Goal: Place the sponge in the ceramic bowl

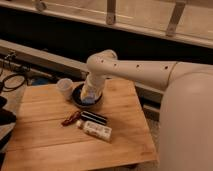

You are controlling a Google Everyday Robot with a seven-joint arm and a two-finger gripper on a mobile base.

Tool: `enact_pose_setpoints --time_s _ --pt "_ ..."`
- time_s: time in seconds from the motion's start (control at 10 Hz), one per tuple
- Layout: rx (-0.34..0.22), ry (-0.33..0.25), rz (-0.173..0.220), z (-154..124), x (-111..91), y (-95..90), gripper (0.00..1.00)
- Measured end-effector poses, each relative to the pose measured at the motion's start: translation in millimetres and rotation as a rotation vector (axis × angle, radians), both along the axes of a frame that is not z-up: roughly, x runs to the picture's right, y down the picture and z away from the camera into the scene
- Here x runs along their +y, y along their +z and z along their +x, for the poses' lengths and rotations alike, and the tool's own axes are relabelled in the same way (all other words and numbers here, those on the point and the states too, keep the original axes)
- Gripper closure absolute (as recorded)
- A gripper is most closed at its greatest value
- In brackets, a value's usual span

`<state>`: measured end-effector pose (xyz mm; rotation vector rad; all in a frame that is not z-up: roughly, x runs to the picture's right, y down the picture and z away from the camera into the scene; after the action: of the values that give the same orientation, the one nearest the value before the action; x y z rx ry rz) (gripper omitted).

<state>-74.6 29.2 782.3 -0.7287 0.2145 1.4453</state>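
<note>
The dark ceramic bowl point(79, 99) sits on the wooden table behind the middle, to the right of a small white cup. My gripper point(89, 96) hangs right over the bowl's inside, at the end of the white arm that reaches in from the right. A patch of light blue, the sponge point(90, 100), shows at the gripper's tip, well above the bowl. The arm hides most of the bowl's right half.
A small white cup point(64, 87) stands just left of the bowl. In front of the bowl lie a red-brown snack wrapper point(71, 118), a dark bar point(94, 117) and a white bottle point(96, 131) on its side. The wooden table point(45, 140) ends near the robot body on the right.
</note>
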Motion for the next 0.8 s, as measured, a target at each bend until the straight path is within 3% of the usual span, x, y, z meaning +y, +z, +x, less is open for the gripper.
enact_pose_setpoints --time_s 0.2,0.4,0.7,0.8 --pt "0.007 0.027 -0.002 10 -23 34.2 1.0" --pt "-0.025 0.052 -0.01 7 -34 50.9 1.0" --pt "-0.017 0.04 -0.012 14 -34 51.3 0.98" --pt "-0.017 0.04 -0.009 9 -31 47.3 0.9"
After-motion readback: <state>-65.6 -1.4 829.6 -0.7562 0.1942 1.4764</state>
